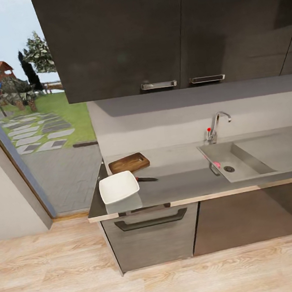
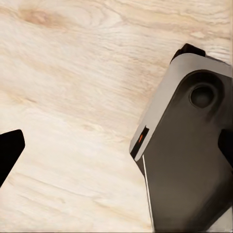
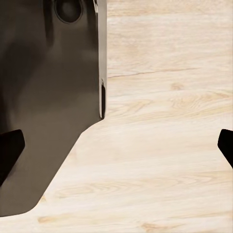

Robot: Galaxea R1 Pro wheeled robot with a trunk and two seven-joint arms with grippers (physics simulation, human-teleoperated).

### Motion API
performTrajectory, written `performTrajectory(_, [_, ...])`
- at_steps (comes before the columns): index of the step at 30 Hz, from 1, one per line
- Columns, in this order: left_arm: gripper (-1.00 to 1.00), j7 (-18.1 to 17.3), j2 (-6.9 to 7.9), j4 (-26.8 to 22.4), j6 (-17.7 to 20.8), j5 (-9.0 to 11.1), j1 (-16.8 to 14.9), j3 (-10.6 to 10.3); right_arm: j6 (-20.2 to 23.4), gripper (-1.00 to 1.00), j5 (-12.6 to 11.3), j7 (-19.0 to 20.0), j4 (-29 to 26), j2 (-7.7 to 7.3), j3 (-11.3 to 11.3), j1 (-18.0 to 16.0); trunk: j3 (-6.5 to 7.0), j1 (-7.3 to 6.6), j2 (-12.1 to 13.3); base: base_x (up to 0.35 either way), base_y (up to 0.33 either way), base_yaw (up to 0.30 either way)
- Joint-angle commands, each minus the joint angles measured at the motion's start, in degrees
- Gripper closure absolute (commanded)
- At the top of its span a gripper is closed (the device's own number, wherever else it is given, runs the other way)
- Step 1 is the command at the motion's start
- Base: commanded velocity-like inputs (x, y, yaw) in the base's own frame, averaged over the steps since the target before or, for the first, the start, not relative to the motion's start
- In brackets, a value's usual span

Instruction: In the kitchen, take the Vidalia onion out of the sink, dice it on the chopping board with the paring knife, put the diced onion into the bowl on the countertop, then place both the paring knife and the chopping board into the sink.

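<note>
white square bowl (image 1: pixel 118 186) sits at the grey brushed-metal worktop's (image 1: pixel 177 181) left front corner, ready for dice; right gripper (image 3: pixel 116 145) spread, left cannot tell.

A long grey countertop (image 1: pixel 182 182) stands ahead across bare wooden floor (image 1: pixel 136 289), and dark upper cabinets (image 1: pixel 150 35) hang low over its far half, closing the space above. At the left end the white bowl (image 1: pixel 118 187) sits at the near edge with the chopping board (image 1: pixel 129 162) just behind it and the paring knife (image 1: pixel 146 179) close on the bowl's right, crowding that corner. The middle stretch of worktop is open as far as the sink (image 1: pixel 232 160) on the right, where the curved tap (image 1: pixel 217 128) rises at the basin's far left corner and something small and pink lies against its left wall.
</note>
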Motion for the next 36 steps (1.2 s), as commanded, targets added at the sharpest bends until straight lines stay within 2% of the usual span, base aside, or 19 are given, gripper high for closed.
performTrajectory(1, [-1.00,0.1,-0.57,0.0,0.2,-0.6,0.7,0.5,-0.3,-1.00,0.0,0.0,0.1,0.00,0.0,-0.1,-0.10,0.03,-0.1,0.000,0.000,0.000])
performTrajectory(3, [-1.00,0.1,-1.12,0.0,0.2,-0.6,1.4,0.5,-0.3,-1.00,0.0,-0.1,0.1,0.00,0.0,-0.1,-0.10,0.03,-0.1,0.000,0.000,0.000])
performTrajectory(6, [-1.00,0.3,-3.40,0.0,0.2,-0.6,3.5,0.4,-0.2,-1.00,0.0,-0.1,0.0,0.00,-0.1,-0.1,-0.10,0.03,-0.1,0.000,0.000,0.000])
performTrajectory(9, [-1.00,0.4,-4.36,0.0,0.2,-0.7,4.6,0.4,-0.2,-1.00,0.0,-0.1,-0.1,0.00,-0.1,-0.1,-0.10,0.03,-0.1,-0.017,0.000,0.000])
performTrajectory(16, [-1.00,0.6,-4.97,-0.1,0.3,-0.7,5.3,0.3,-0.3,-1.00,0.0,-0.2,-0.3,-0.47,-0.1,-0.1,-0.10,0.03,-0.1,-0.017,0.000,0.000])
performTrajectory(23, [-1.00,0.7,-5.13,-0.1,0.3,-0.7,5.4,0.2,-0.3,-1.00,-0.1,-1.0,-0.4,-1.57,-0.6,-0.1,-0.10,0.03,-0.1,-0.002,0.000,0.000])
performTrajectory(32, [-1.00,0.6,-5.27,-0.1,0.2,-0.8,5.4,-1.4,-0.4,-1.00,-0.1,-1.3,-0.8,-1.83,-1.0,-0.1,-0.10,0.03,-0.1,0.000,-0.046,0.000])
performTrajectory(36, [-1.00,0.6,-5.36,-0.1,0.2,-0.8,5.5,-1.7,-0.5,-1.00,0.1,-1.3,-3.6,-1.84,-0.9,-0.1,-0.10,0.03,-0.1,0.000,-0.225,0.000])
